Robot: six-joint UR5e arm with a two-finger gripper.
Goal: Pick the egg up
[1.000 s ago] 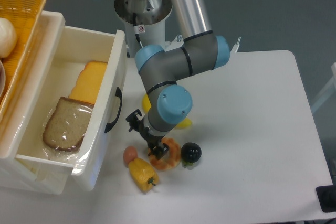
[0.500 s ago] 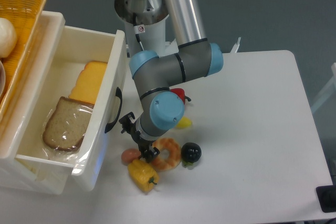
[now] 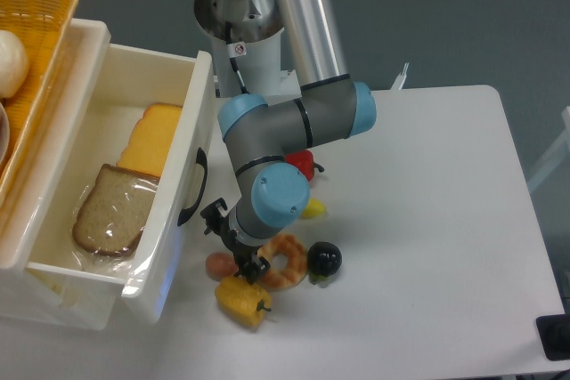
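Observation:
The small pinkish-brown egg [image 3: 217, 264] lies on the white table beside the white bin's front corner. It is partly hidden by my gripper [image 3: 233, 250], which is lowered right over it. The black fingers stand at the egg's right side and top. The jaws are open, not closed on it. A glazed doughnut [image 3: 283, 262] lies just right of the gripper. A yellow pepper [image 3: 242, 299] lies just below it.
A shiny black round fruit [image 3: 324, 259] sits right of the doughnut. A red item [image 3: 302, 164] and a yellow item [image 3: 312, 209] peek out behind the arm. The white bin [image 3: 169, 246] holds bread and cheese. A wicker basket [image 3: 36, 33] with a white ball is at far left.
My gripper moved left from over the doughnut to over the egg and lowered. The yellow pepper shifted slightly downward.

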